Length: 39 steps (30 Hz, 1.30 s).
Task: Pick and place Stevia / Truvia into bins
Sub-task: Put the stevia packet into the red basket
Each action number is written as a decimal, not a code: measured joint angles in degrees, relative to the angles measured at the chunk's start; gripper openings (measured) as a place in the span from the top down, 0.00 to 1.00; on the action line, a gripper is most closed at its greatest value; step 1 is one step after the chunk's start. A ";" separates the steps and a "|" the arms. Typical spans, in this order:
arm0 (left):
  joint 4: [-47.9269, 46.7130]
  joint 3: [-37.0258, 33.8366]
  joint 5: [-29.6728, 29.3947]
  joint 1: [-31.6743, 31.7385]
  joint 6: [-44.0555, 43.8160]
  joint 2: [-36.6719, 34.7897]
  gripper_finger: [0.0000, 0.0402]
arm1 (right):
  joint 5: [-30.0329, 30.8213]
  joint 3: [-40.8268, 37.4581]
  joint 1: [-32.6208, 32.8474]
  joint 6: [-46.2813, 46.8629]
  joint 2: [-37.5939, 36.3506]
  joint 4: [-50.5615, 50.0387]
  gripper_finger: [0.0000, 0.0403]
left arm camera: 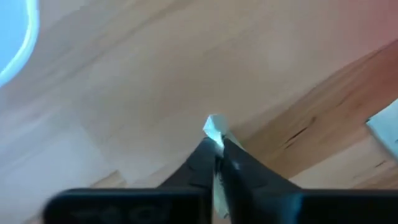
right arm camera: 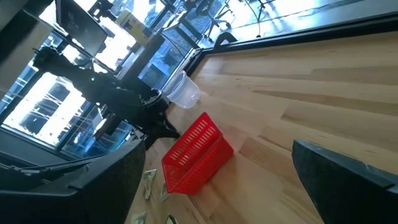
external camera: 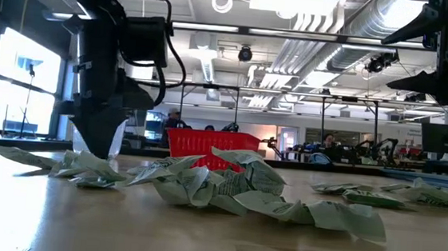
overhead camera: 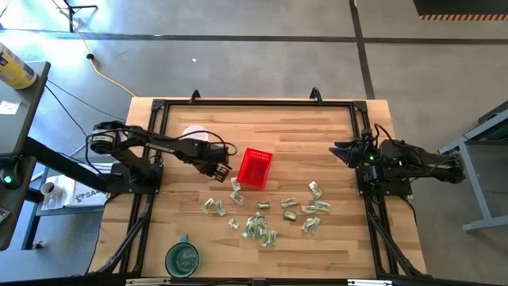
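sachets (overhead camera: pixel 262 216): crumpled pale green-white, scattered | left gripper (left arm camera: pixel 216 144) pinches one sachet (left arm camera: pixel 213 126) | right gripper (overhead camera: pixel 340 151) spread | table (overhead camera: pixel 317 135): light wood

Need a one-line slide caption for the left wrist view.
Left gripper pinches a pale sweetener sachet between closed fingers above the wooden table.

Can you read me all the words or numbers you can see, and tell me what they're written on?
"SA": dark letters on the white sheet lying on a low grey stand left of the wooden table; the rest is hidden by the frame.
Pale green and white paper sweetener sachets: printed, but too small and crumpled to read.
Yellow and blue can on the dark side desk: label too blurred to read.
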 joint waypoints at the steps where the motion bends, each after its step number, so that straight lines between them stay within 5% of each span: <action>1: 0.20 0.45 -0.27 0.00 0.34 0.09 0.92 | 0.02 0.00 0.02 0.41 0.00 -0.05 0.02; 19: 2.70 22.21 -0.71 -2.19 20.95 3.10 0.93 | -2.02 0.00 0.01 5.17 0.00 -1.56 0.02; 28: 15.54 22.34 2.14 -2.63 25.72 7.10 0.56 | -3.15 0.00 0.02 8.86 0.03 -2.11 0.02; 34: 8.45 22.30 4.83 -2.66 26.05 6.16 0.38 | -4.77 0.00 0.02 12.42 4.79 0.63 0.02; 39: 1.17 22.30 4.89 -5.40 26.98 3.85 0.35 | -7.97 0.00 0.02 15.70 17.87 3.95 0.02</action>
